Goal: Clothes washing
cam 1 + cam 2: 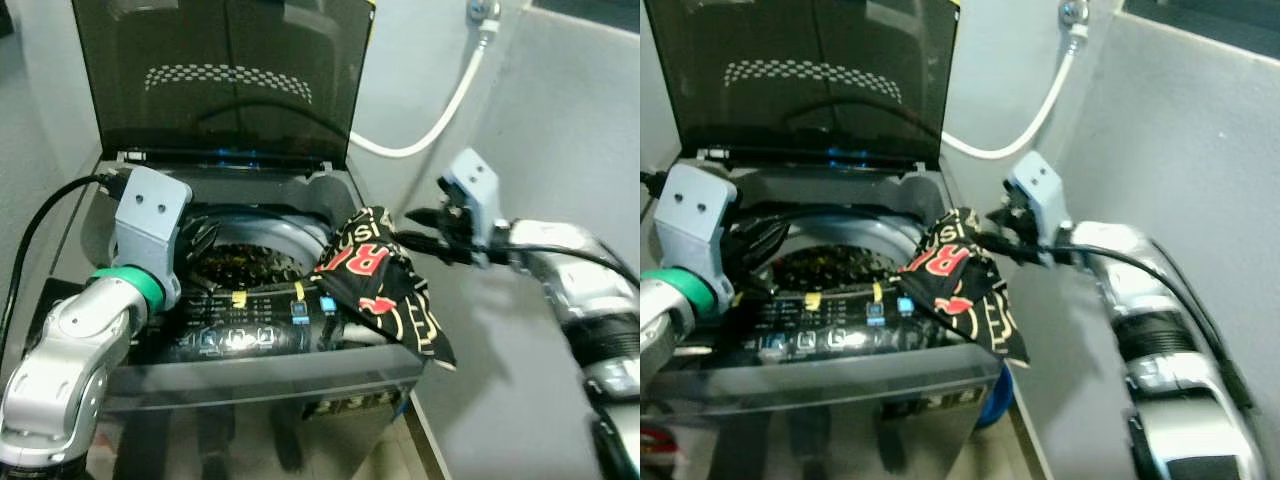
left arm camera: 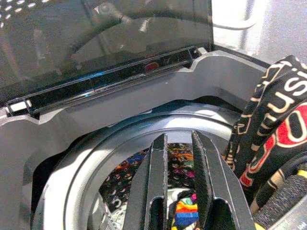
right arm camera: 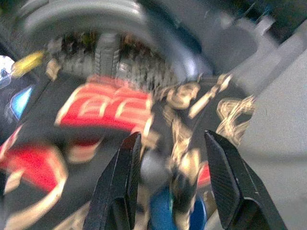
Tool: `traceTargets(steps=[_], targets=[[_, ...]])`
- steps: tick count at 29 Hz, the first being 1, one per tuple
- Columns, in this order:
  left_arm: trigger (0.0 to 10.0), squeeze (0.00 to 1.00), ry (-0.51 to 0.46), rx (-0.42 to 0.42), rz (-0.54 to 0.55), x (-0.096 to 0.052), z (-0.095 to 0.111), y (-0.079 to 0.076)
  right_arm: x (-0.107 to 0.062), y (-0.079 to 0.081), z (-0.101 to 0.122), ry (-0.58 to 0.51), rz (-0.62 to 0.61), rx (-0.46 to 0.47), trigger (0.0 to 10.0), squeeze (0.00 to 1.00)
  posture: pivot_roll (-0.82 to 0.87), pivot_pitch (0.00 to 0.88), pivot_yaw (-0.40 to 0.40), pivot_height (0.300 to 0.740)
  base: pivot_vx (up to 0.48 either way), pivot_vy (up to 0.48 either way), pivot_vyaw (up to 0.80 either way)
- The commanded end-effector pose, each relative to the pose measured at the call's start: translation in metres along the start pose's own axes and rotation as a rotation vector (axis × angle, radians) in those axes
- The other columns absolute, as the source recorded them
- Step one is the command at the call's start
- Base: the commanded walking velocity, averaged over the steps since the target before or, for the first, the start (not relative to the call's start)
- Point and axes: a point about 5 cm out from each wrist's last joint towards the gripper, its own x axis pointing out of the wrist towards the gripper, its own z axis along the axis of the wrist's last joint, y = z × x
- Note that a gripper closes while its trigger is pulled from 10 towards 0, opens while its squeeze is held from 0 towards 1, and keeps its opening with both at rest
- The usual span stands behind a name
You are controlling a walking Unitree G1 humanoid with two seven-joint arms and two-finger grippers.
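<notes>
Black printed garment drapes over the washer rim; my right end effector gapes empty beside it, my left end effector narrowly parted, empty, over the drum.

left gripper jaws parted, right gripper likewise

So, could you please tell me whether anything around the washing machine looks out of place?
Yes: the black patterned garment is draped over the washing machine's front right corner, hanging outside the drum instead of inside.
</notes>
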Motion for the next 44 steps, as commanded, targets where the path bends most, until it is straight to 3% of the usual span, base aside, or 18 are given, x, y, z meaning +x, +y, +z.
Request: traceTargets(steps=[1, 10, 14, 17, 21, 24, 25, 26, 27, 28, 29, 30, 32, 35, 40, 41, 43, 44], targets=[[10.0, 0.00, -0.014, 0.003, -0.030, -0.002, 0.001, -0.005, -0.006, 0.009, -0.005, 0.060, 0.068, -0.017, 10.0, 0.00, 0.07, 0.000, -0.056, 0.740, 0.000, 0.000, 0.00], [10.0, 0.00, -0.004, 0.004, -0.043, 0.001, -0.001, -0.008, -0.014, 0.026, -0.043, 0.301, 0.114, -0.039, 10.0, 0.00, 0.06, 0.001, -0.041, 0.740, 0.000, 0.000, 0.00], [10.0, 0.00, -0.005, 0.004, -0.049, 0.003, 0.000, -0.009, 0.002, 0.035, -0.043, 0.269, 0.119, -0.059, 10.0, 0.00, 0.06, 0.001, -0.037, 0.740, 0.000, 0.000, 0.00], [10.0, 0.00, -0.005, 0.004, -0.049, 0.003, 0.000, -0.009, 0.002, 0.035, -0.043, 0.269, 0.119, -0.059, 10.0, 0.00, 0.06, 0.001, -0.037, 0.740, 0.000, 0.000, 0.00], [10.0, 0.00, -0.007, 0.005, -0.051, 0.003, 0.000, -0.008, 0.026, 0.047, -0.033, 0.163, 0.122, -0.054, 10.0, 0.00, 0.06, 0.002, -0.038, 0.740, 0.000, 0.000, 0.00], [10.0, 0.00, -0.007, 0.005, -0.051, 0.003, 0.000, -0.008, 0.026, 0.047, -0.033, 0.163, 0.122, -0.054, 10.0, 0.00, 0.06, 0.002, -0.038, 0.740, 0.000, 0.000, 0.00], [10.0, 0.00, -0.008, 0.005, -0.049, 0.003, 0.000, -0.008, 0.044, 0.052, -0.023, 0.095, 0.107, -0.035, 10.0, 0.00, 0.06, 0.005, -0.040, 0.740, 0.000, 0.000, 0.00], [10.0, 0.00, -0.008, 0.005, -0.049, 0.003, 0.000, -0.008, 0.044, 0.052, -0.023, 0.095, 0.107, -0.035, 10.0, 0.00, 0.06, 0.005, -0.040, 0.740, 0.000, 0.000, 0.00], [10.0, 0.00, -0.008, 0.006, -0.044, 0.003, 0.000, -0.007, 0.065, 0.060, -0.010, 0.029, 0.096, -0.018, 10.0, 0.00, 0.06, 0.012, -0.047, 0.740, 0.000, 0.000, 0.00], [10.0, 0.00, -0.008, 0.006, -0.044, 0.003, 0.000, -0.007, 0.065, 0.060, -0.010, 0.029, 0.096, -0.018, 10.0, 0.00, 0.06, 0.012, -0.047, 0.740, 0.000, 0.000, 0.00], [10.0, 0.00, -0.008, 0.006, -0.040, 0.003, 0.000, -0.007, 0.082, 0.071, 0.003, -0.024, 0.107, -0.020, 10.0, 0.00, 0.07, 0.014, -0.048, 0.740, 0.000, 0.000, 0.00], [10.0, 0.00, -0.008, 0.006, -0.040, 0.003, 0.000, -0.007, 0.082, 0.071, 0.003, -0.024, 0.107, -0.020, 10.0, 0.00, 0.07, 0.014, -0.048, 0.740, 0.000, 0.000, 0.00], [10.0, 0.00, -0.009, 0.007, -0.028, 0.003, 0.000, -0.006, 0.111, 0.100, 0.033, -0.143, 0.178, -0.021, 10.0, 0.00, 0.07, 0.018, -0.055, 0.740, 0.000, 0.000, 0.00], [10.0, 0.00, -0.010, 0.008, -0.021, 0.003, 0.000, -0.005, 0.122, 0.117, 0.056, -0.260, 0.221, -0.003, 10.0, 0.00, 0.07, 0.021, -0.057, 0.740, 0.000, 0.000, 0.00], [10.0, 0.00, -0.012, 0.008, -0.017, 0.002, 0.001, -0.005, 0.124, 0.115, 0.069, -0.333, 0.177, 0.022, 10.0, 0.00, 0.08, 0.021, -0.060, 0.740, 0.000, 0.000, 0.00], [10.0, 0.00, -0.020, 0.007, -0.002, 0.002, 0.002, -0.003, 0.120, 0.091, 0.092, -0.480, -0.007, 0.103, 10.0, 0.00, 0.08, 0.023, -0.061, 0.740, 0.000, 0.000, 0.00], [10.0, 0.00, -0.020, 0.007, -0.002, 0.002, 0.002, -0.003, 0.120, 0.091, 0.092, -0.480, -0.007, 0.103, 10.0, 0.00, 0.08, 0.023, -0.061, 0.740, 0.000, 0.000, 0.00], [10.0, 0.00, -0.045, -0.003, 0.048, 0.002, 0.004, 0.002, 0.088, 0.026, 0.111, -0.723, -0.465, 0.393, 10.0, 0.00, 0.07, 0.023, -0.062, 0.740, 0.000, 0.000, 0.00]])
